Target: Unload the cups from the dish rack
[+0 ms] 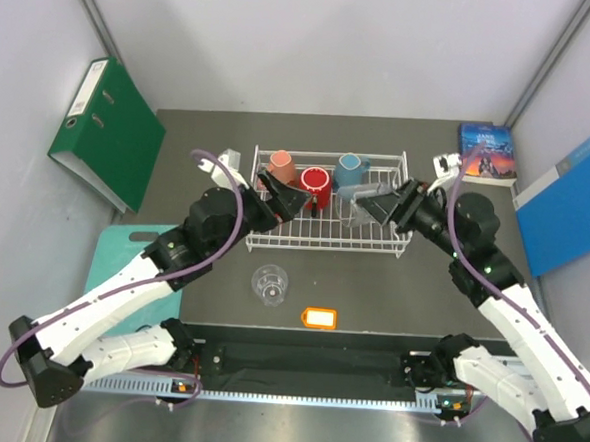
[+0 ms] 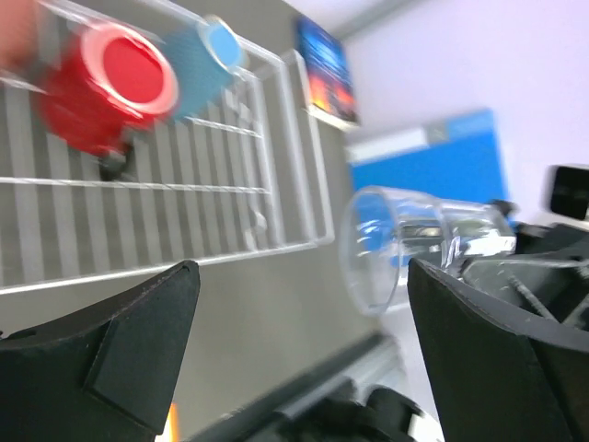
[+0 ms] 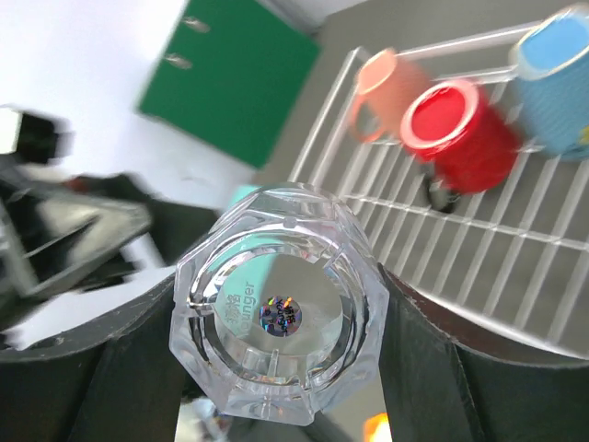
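Right gripper (image 1: 374, 206) is clamped on the clear glass tumbler (image 3: 276, 318): both black fingers (image 3: 110, 387) press its sides, base facing the wrist cam, mouth pointing toward the rack's left end. The tumbler lies roughly horizontal over the right half of the dish rack (image 1: 325, 247); can't tell from any view whether it's clear of the wires. Left gripper (image 2: 302, 272) is spread wide with nothing between the jaws. It hangs over the left half of the rack, facing the right gripper, with the tumbler's mouth toward it and a gap between them. Three mugs sit in the rack, all along its far side, bases visible from above. Pink mug (image 1: 280, 165) is at the far-left corner. Red mug (image 1: 315, 185) is just right of it and a bit nearer. Blue mug (image 1: 351, 170) is right of the red one, just past the rack's middle. Second clear glass (image 1: 270, 283) is out of the rack, standing on the table (image 1: 391, 297) in front of the rack's left half. Orange tag (image 1: 319, 317) is also in front of the rack, nearer the table edge, right of that glass. Teal board (image 1: 123, 256) lies off the rack's near-left corner. Green binder (image 1: 108, 129) leans on the wall left of the rack. Blue book (image 1: 488, 153) sits beyond its far-right corner, blue folder (image 1: 572, 203) further right.
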`<state>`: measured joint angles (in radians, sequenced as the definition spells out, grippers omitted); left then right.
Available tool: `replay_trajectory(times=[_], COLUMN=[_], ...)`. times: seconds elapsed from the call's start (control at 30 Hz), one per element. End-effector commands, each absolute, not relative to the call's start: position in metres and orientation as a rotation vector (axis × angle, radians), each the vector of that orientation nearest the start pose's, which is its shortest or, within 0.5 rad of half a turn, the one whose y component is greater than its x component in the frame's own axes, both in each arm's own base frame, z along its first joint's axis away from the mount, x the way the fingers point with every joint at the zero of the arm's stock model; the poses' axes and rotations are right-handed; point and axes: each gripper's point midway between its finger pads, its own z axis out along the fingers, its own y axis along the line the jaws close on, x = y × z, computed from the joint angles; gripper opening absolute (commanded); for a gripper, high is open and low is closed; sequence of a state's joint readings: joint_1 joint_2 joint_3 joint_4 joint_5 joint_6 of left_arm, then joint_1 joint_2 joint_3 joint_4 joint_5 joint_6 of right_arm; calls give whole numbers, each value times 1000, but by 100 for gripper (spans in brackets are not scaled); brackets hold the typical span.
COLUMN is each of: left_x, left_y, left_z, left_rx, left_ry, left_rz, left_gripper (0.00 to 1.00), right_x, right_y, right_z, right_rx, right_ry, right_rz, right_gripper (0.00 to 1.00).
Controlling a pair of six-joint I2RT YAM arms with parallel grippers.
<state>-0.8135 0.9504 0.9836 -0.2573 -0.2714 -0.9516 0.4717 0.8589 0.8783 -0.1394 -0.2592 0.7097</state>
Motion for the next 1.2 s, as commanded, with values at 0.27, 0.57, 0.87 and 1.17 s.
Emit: replay_trajectory(times=[0.27,0.57,0.87,1.17], left_x=[215,223,241,213], left_y=[-326,-317,-290,-325], left_z=[361,366,362,374], left_rx=[-146,-178,-277,-91], left_ry=[1733,1720,1689,1683], left_rz=[-1670,-1591,-1425,-1684], left_gripper=[98,97,99,99], right_x=[190,189,170,192], right_y=[219,213,194,213], right_z=[362,367,351,343], right_rx=[-51,-46,13,-17], right_ry=[1472,1460,1447,1480], right_rz=[1587,1542,1507,1550], right_gripper=[0,0,0,0])
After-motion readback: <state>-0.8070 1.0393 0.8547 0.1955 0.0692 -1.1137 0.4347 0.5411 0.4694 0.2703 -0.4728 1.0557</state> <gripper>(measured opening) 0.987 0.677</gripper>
